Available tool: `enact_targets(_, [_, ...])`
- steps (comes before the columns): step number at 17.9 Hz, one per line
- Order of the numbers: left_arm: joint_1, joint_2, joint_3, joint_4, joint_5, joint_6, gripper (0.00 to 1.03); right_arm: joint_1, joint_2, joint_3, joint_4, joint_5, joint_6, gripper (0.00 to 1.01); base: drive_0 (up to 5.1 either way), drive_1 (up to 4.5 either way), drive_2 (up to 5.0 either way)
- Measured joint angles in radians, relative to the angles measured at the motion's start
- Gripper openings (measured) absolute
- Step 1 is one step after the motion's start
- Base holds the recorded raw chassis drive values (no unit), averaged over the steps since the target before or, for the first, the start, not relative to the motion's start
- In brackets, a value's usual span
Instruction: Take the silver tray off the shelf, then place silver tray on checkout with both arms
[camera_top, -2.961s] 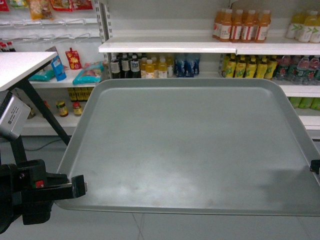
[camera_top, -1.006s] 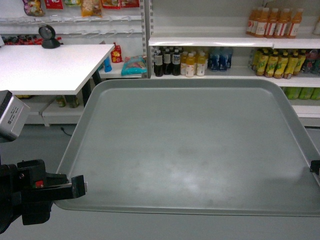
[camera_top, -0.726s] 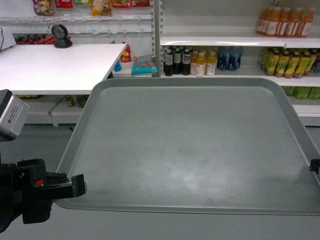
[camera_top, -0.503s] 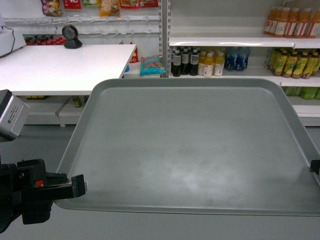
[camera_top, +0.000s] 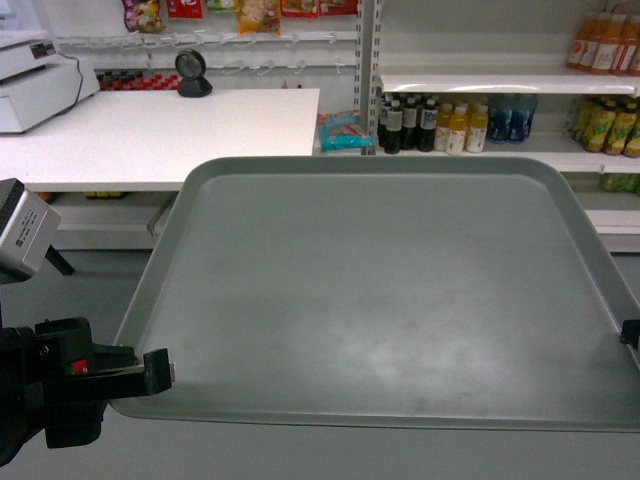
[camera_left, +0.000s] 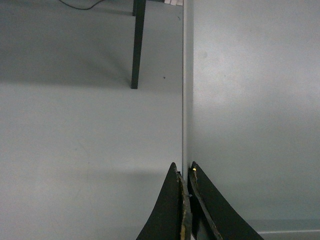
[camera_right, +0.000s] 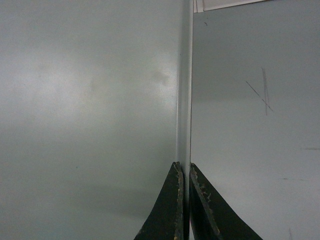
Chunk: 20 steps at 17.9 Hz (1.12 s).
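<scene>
**Q:** Why is the silver tray (camera_top: 380, 290) carried level in mid-air, off any surface?

**A:** Because 2 claws share the load. The left claw (camera_top: 160, 368) pinches the rim at the tray's 8 o'clock corner; the right claw (camera_top: 630, 333) is barely visible in the head view, at the tray's 4 o'clock edge. Holding opposite sides looks like the way to keep a wide, flat tray from tipping while the base moves.

**Q:** How firm are those grips?

**A:** In the left wrist view the left claw (camera_left: 184, 172) is drawn narrow, both jaws closed onto the tray's thin rim (camera_left: 187, 100), with floor and a dark counter leg (camera_left: 137, 45) on the outer side. The right wrist view shows the same: the right claw (camera_right: 183, 170) nipped tight onto the rim (camera_right: 184, 75), tray surface on one side, scuffed floor (camera_right: 255, 125) on the other.

**Q:** Where does the tray sit relative to its destination?

**A:** It is off the shelf and in the air. The checkout counter (camera_top: 160, 135), white and wide, lies beyond the tray toward 11 o'clock, carrying a cash register (camera_top: 35, 80) and a small black stand (camera_top: 192, 75). Stocked drink shelves (camera_top: 500, 80) stand at 1 o'clock.

**Q:** What remains?

**A:** By the look of it, the approach: the tray must still be brought over the counter and lowered evenly by both arms.
</scene>
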Motion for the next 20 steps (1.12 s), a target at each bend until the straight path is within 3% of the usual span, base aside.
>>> enact_targets(20, [0.000,0.000,0.000,-0.001,0.000,0.000,0.03,0.000,0.000,0.000,0.001,0.000,0.000,0.02,-5.0,2.44,2.4])
